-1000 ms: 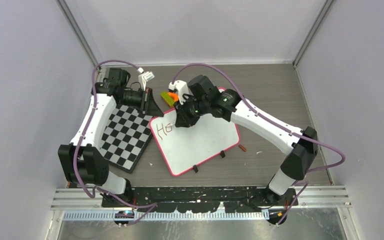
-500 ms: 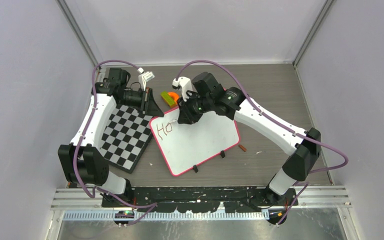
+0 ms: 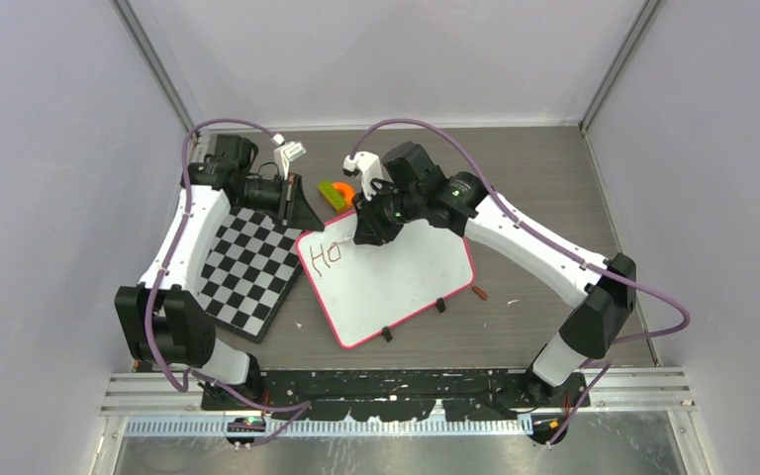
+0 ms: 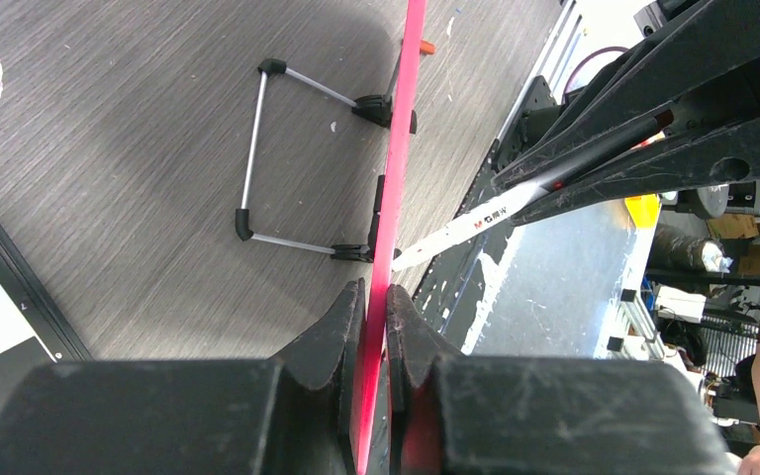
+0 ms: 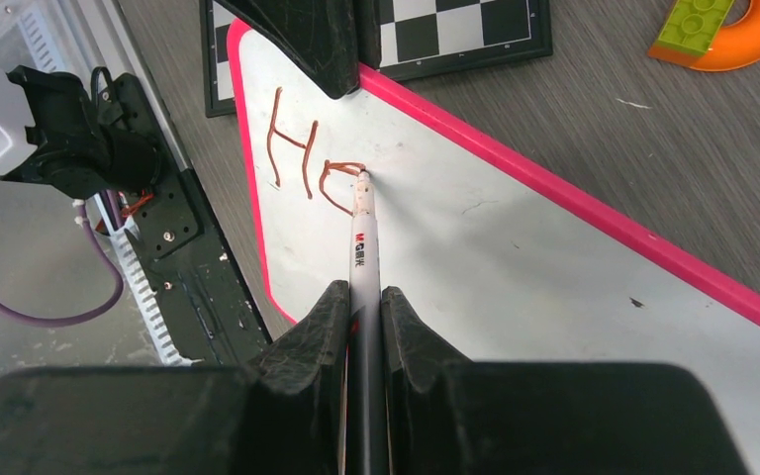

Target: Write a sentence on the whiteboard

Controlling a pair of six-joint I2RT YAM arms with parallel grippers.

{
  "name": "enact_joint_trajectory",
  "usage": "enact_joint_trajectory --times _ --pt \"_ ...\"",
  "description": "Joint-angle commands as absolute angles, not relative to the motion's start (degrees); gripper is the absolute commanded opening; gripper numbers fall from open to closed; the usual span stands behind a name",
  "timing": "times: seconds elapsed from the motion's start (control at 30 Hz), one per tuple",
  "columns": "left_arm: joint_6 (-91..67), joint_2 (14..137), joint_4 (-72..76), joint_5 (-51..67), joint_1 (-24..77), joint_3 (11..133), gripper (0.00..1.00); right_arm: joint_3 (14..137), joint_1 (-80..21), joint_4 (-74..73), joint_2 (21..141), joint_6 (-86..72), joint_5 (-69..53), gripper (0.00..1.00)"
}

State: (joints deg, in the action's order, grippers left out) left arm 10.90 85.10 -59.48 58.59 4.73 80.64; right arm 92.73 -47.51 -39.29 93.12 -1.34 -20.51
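right jaws clamping marker (image 5: 361, 240), left jaws clamping whiteboard (image 3: 396, 282)

The grey wood-grain table (image 3: 534, 178) is covered centrally by the whiteboard (image 3: 396, 282), flanked left by a checkerboard (image 3: 247, 267); an orange-and-green toy (image 3: 334, 191) is set farther back.

The right pincer (image 5: 363, 297) is seen at the bottom centre, its two black fingers (image 5: 329, 312) closed on a white marker (image 5: 360, 237). The marker's tip is pressed to the whiteboard (image 5: 515, 287) at the second letter of the sentence (image 5: 307, 158), where "Ho" is written in reddish brown. At the top of the frame the board's pink rim is overlapped by the left pincer (image 5: 341, 69). A checkerboard (image 5: 455, 30) is seen behind it, and a green and orange toy (image 5: 722, 25) is laid on the grey bench (image 5: 653, 129) at the upper right
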Motion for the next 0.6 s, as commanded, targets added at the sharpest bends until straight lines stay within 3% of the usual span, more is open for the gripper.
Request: enact_joint_trajectory --times 0.0,0.57 --pt "10.57 83.94 -60.29 59.04 4.75 81.06 0.0 92.4 -46.59 -38.5 89.94 -0.31 -19.54 0.0" --pt "10.49 83.88 -60.17 58.9 4.75 80.92 0.0 92.11 -46.49 -38.29 90.43 -0.69 -20.92 0.0"
